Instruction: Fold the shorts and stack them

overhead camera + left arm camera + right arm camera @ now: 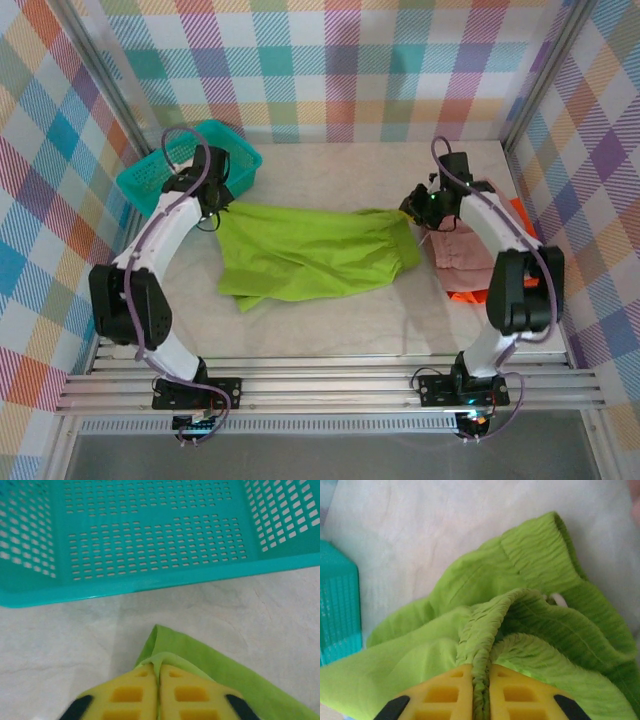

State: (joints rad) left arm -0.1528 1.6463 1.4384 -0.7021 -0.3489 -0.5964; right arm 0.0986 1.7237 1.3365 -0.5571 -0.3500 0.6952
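Holding limp, light lime green fabric shorts [310, 250], we clamp our left gripper [159, 674] on a corner, right gripper [480, 676] on the waistband.

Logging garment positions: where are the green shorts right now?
In the top view the green shorts lie spread across the middle of the table, between the teal basket at far left and the pink shorts at right.
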